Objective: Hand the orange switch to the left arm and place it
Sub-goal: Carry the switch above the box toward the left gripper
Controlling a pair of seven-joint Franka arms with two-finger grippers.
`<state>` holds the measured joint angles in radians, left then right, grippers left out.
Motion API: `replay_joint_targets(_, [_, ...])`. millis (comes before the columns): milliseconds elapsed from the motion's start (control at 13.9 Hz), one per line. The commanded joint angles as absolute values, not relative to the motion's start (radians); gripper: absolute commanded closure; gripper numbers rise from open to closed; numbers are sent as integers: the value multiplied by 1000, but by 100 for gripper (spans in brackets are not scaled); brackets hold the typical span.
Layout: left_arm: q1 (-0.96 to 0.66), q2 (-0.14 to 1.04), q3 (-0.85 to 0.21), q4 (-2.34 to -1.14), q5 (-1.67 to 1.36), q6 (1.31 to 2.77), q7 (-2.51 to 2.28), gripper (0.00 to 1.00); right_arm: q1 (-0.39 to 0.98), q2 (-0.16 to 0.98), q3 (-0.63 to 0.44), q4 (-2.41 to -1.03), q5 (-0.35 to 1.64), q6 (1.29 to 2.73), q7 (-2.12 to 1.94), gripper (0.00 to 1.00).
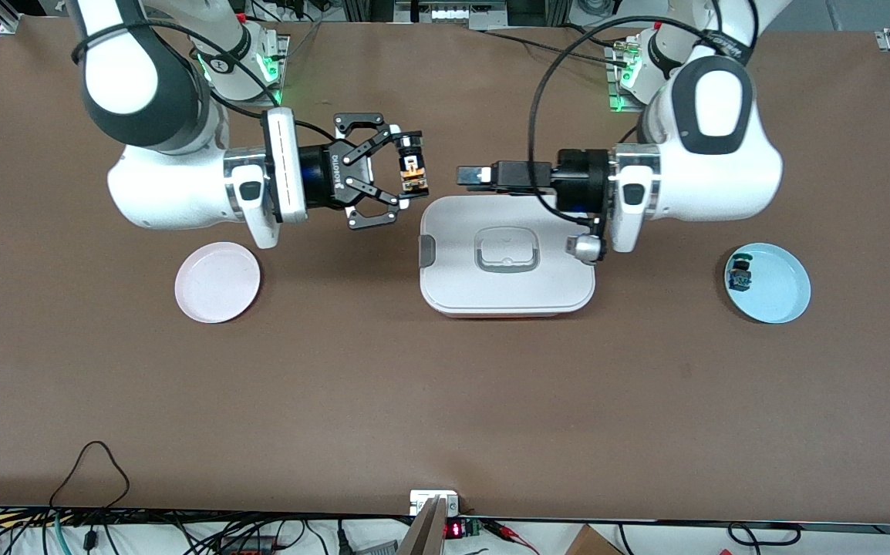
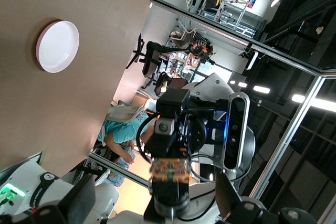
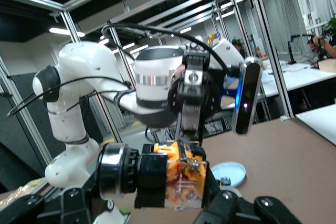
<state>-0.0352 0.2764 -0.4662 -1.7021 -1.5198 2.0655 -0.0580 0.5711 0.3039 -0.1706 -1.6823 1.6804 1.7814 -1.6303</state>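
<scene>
A brown table [image 1: 445, 401] fills the front view, with the two arms' bases along its top edge. Toward the right arm's end lies a pink plate [image 1: 217, 281]. Above the table there, the right gripper [image 1: 408, 173] hangs level in the air, its jaws clamped on the orange switch [image 1: 412, 173], which shows close up in the right wrist view [image 3: 181, 182]. A white box [image 1: 507, 258] sits mid-table, lid on. Over the box's edge nearest the robots' bases, the left gripper [image 1: 466, 175] points at the switch, just short of it, jaws apart. Toward the left arm's end, a blue plate [image 1: 780, 289] holds a small blue-and-green switch [image 1: 740, 274].
</scene>
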Motion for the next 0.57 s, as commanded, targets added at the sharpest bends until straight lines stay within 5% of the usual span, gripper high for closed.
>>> replay_joint_targets(0, [-78, 281, -466, -1694, -1566, 2114, -34, 0, 598, 304, -178, -1695, 1732, 1796, -1661, 99])
replay_joint_targets(215, [-80, 279, -466, -1692, -1568, 2114, -34, 3, 623, 302, -178, -1692, 1733, 1845, -1655, 99])
replay_joint_targets(287, [-87, 281, -466, -1692, -1568, 2115, -32, 14, 627, 301, -178, -1690, 1733, 1867, -1649, 99])
replay_joint_targets(503, [-87, 284, -466, -1693, -1568, 2109, -34, 67, 641, 301, -178, -1689, 1747, 1891, -1646, 99])
